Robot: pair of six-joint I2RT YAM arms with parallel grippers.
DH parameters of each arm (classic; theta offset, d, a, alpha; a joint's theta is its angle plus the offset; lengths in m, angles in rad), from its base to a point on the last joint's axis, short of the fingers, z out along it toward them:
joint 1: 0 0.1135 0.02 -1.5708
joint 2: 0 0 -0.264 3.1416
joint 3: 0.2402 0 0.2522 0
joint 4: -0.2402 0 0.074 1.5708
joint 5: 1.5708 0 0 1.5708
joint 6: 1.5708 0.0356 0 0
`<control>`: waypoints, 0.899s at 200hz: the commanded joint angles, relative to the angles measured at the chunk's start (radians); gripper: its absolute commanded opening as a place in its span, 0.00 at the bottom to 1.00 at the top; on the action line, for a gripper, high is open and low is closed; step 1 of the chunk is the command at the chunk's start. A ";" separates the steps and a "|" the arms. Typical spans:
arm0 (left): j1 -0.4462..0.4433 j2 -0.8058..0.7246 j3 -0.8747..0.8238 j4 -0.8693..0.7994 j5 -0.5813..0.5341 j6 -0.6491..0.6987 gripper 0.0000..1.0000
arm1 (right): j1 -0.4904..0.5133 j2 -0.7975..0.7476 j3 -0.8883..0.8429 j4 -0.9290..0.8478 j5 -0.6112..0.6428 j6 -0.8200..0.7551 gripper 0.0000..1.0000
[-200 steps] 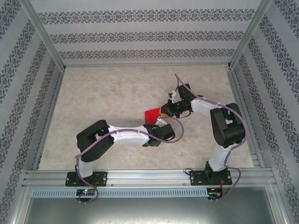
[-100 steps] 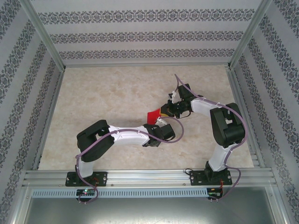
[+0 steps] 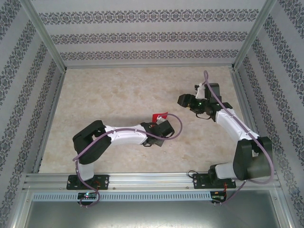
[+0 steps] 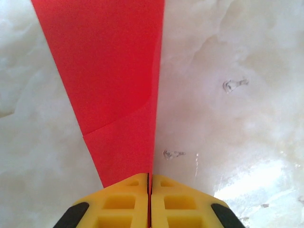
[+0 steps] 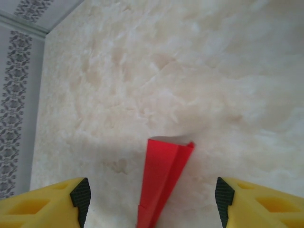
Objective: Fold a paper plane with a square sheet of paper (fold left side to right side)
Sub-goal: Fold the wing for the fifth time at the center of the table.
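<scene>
The paper (image 4: 111, 80) is bright red and folded into a narrow tapered shape at this point. In the left wrist view it's skinny where it's pinched and gets wider going away from the fingers. Its right edge is dead straight, and a slanted crease crosses it partway up. In the right wrist view the paper (image 5: 164, 180) looks like a slim strip with one long crease down the middle and a blunt, wider end at the top.

The left claw (image 4: 148, 183) is clamped tight on the narrow end, yellow fingers pressed together with just the paper's edge between them. The right claw (image 5: 151, 194) is spread wide, one finger in each bottom corner of its own view, gripping nothing and touching nothing.

The long axis runs straight out from the left claw's fingertips, wide end leading. In the top view the paper (image 3: 160, 115) is only a small red sliver just past the left claw (image 3: 159, 122), around the middle of the table (image 3: 109, 90). It's too small there to say exactly which way it points. The right claw (image 3: 183, 100) sits off to the right of it, apart from the paper. Can't tell whether the wide end rests on the table or hangs just above it.
</scene>
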 commanded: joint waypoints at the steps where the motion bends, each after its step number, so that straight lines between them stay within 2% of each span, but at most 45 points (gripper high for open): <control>1: 0.045 -0.040 -0.029 0.106 0.144 -0.029 0.09 | -0.005 -0.005 -0.049 -0.043 0.039 -0.054 0.73; 28: 0.103 -0.056 -0.078 0.219 0.280 -0.064 0.06 | -0.005 0.001 -0.106 -0.013 -0.004 -0.056 0.73; 74: 0.201 -0.091 -0.222 0.515 0.484 -0.177 0.05 | 0.027 0.027 -0.189 0.090 -0.020 -0.023 0.73; 139: 0.271 -0.076 -0.299 0.772 0.621 -0.307 0.03 | 0.122 0.122 -0.206 0.265 -0.029 0.064 0.70; 180: 0.299 -0.051 -0.345 0.884 0.652 -0.377 0.02 | 0.176 0.180 -0.174 0.325 -0.026 0.109 0.60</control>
